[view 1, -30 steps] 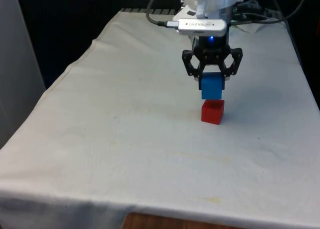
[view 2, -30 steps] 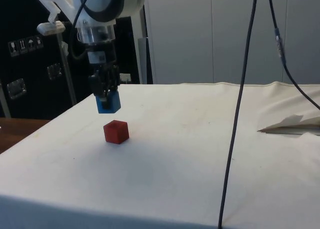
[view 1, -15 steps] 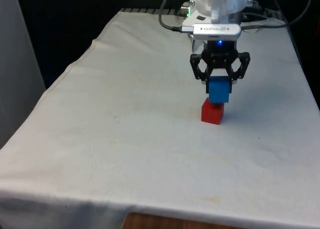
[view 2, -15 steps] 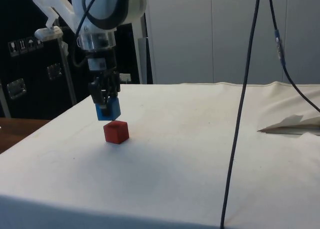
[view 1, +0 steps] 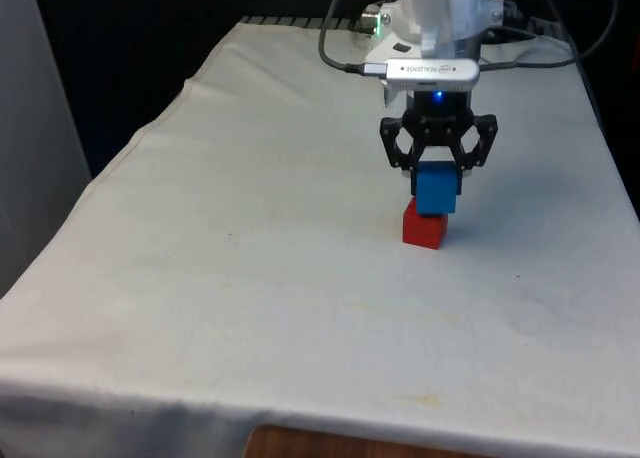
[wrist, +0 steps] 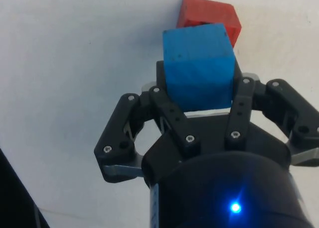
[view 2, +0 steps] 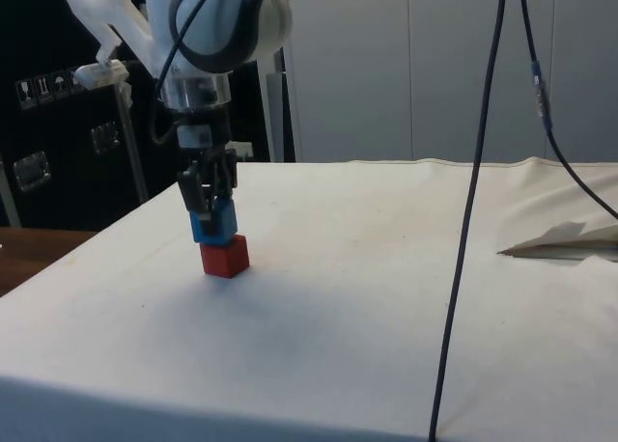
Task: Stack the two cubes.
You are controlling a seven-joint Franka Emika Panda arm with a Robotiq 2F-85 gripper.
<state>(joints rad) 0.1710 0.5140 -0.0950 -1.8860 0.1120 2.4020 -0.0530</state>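
Observation:
A red cube (view 1: pixel 424 228) (view 2: pixel 225 258) (wrist: pixel 209 15) rests on the white cloth. Directly over it sits a blue cube (view 1: pixel 436 189) (view 2: pixel 212 225) (wrist: pixel 199 63), its underside at or just above the red cube's top face; I cannot tell whether they touch. In the front view the blue cube sits slightly towards the front view's right of the red one. My gripper (view 1: pixel 437 186) (view 2: pixel 211 220) (wrist: pixel 199 91) is shut on the blue cube, one finger on each side, pointing straight down.
A black cable (view 2: pixel 468 210) hangs down in front of the side camera. Folded cloth (view 2: pixel 565 237) lies at the table's far corner in the side view. Open cloth (view 1: pixel 250 218) spreads all around the cubes.
The gripper has carried the blue cube down and slightly towards the front view's right, from a clear gap above the red cube to right over its top.

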